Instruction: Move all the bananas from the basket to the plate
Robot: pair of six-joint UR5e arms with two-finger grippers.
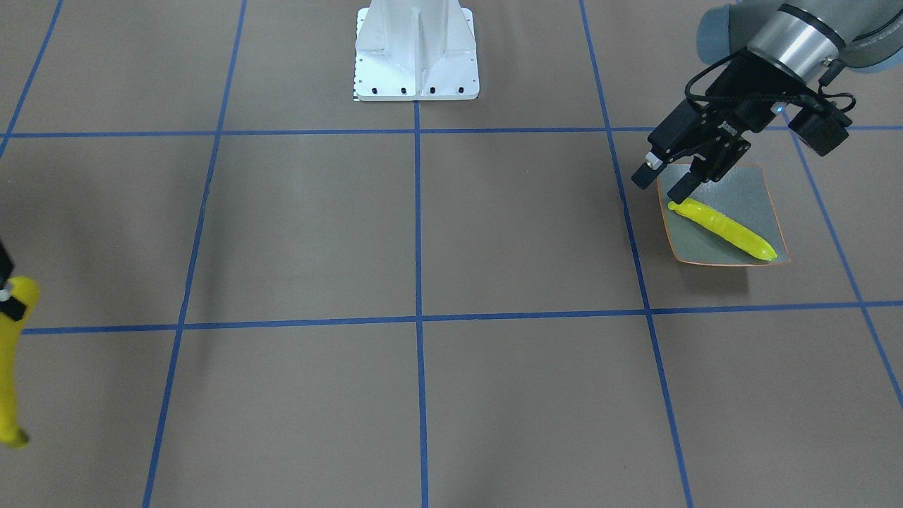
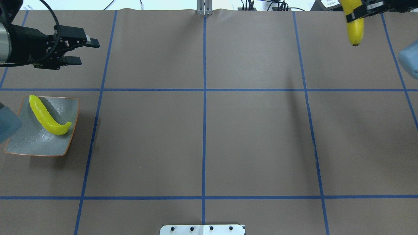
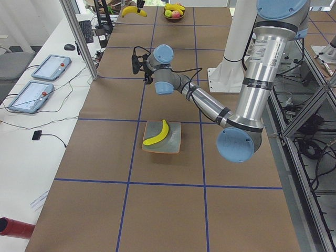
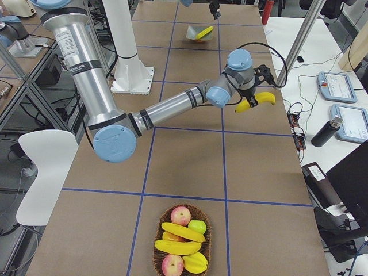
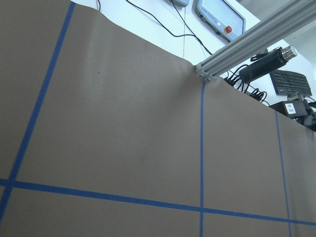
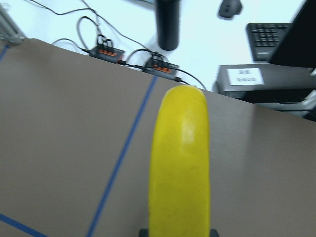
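Observation:
The grey-green plate [image 2: 36,140] with an orange rim sits at the table's left and also shows in the front view [image 1: 755,194]. One long yellow banana [image 2: 49,116] lies across it [image 1: 723,227]. My left gripper [image 2: 86,51] is open and empty, above the table just beyond the plate [image 1: 659,185]. My right gripper [image 2: 357,13] is shut on a second banana [image 2: 355,31], held in the air at the far right [image 4: 256,102]; that banana fills the right wrist view [image 6: 180,163]. The basket [image 4: 156,259] holds two more bananas [image 4: 183,232].
The basket also holds apples [image 4: 180,215] and other fruit, and stands at the table's right end. The white robot base [image 1: 416,53] is at the table's near middle. Blue tape lines cross the brown table. Monitors and cables lie past the far edge.

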